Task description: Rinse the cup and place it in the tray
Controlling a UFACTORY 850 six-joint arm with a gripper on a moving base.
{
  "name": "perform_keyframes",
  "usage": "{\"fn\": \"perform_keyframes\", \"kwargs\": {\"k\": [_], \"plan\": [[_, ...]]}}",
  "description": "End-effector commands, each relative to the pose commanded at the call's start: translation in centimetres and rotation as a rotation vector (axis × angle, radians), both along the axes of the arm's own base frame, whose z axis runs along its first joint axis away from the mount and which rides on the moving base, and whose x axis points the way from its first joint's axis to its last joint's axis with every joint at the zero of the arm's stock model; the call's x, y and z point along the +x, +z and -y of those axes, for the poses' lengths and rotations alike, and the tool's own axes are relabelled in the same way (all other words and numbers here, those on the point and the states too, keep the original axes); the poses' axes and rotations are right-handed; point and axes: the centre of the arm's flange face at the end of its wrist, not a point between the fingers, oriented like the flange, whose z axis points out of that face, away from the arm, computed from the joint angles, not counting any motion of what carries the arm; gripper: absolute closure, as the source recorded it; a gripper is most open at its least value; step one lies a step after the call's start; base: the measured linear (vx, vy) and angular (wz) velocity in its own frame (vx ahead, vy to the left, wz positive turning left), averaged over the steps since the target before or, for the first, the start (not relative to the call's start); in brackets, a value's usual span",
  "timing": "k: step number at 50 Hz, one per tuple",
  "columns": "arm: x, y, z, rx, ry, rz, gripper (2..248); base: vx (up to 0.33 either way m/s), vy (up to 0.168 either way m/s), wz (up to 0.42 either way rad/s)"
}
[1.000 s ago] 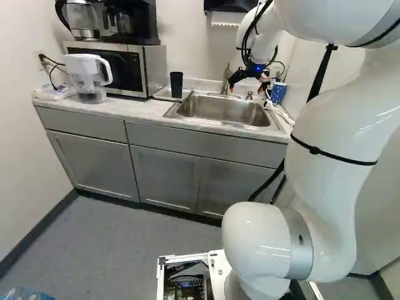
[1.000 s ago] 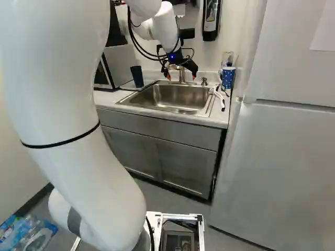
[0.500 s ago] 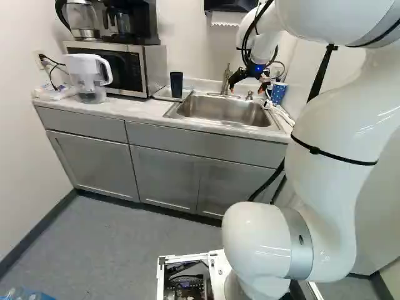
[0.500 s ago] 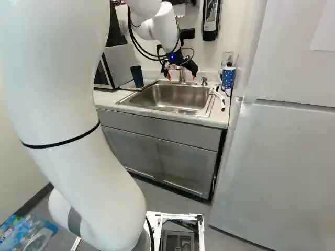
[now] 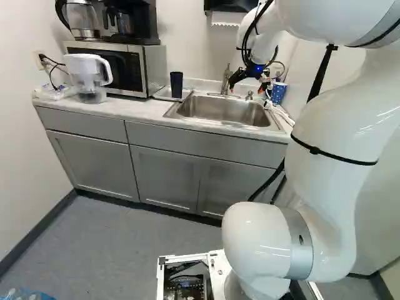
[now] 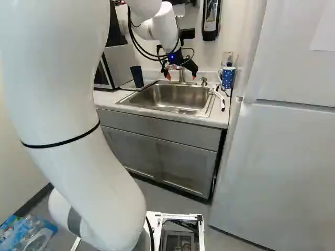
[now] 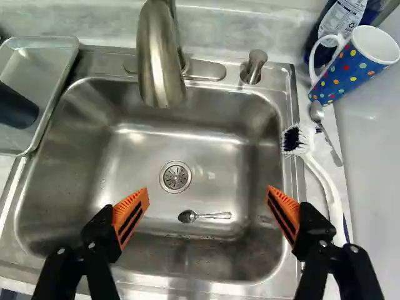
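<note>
Black cup: My likely subject, a tapered black tumbler (image 7: 15, 107), stands in the shallow silver metal tray (image 7: 47, 69) beside the stainless steel sink (image 7: 125, 150). It looks light and fairly stiff (plastic is my guess), and its smooth sides would turn slippery when wet.

Best hold: Around the upper wall from two opposite sides, with modest pressure; the taper could let a low grip ride badly.

Dotted mug: A blue mug with coloured dots (image 7: 354, 67) stands on the pale bench (image 5: 131, 111) beyond the sink's other side. Should it be the cup meant, I judge it heavier, glossy and breakable, best taken by the body, clear of its white handle.

Arm: My white arm (image 5: 331, 156) reaches forward over the bench, its wrist bent so the hand points down at the basin, near the curved metal faucet (image 7: 157, 62).

Hand: My black hand (image 7: 207, 190) is spread wide, orange pads (image 7: 131, 212) well apart, nothing gripped. A small metal spoon (image 7: 212, 215) lies on the basin floor.

Stage: With the tumbler in the tray, placing looks done; whether it is rinsed I cannot tell.
</note>
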Motion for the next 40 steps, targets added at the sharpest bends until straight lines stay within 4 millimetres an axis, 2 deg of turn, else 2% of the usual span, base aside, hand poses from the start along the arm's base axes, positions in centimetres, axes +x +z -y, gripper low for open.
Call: {"fn": "perform_keyframes", "kwargs": {"k": [19,40], "plan": [[0.0,0.0,0.0,0.0,0.0,0.0,3,-0.027,0.009,0.007],[0.0,0.0,0.0,0.0,0.0,0.0,3,-0.11,0.037,-0.004]]}}
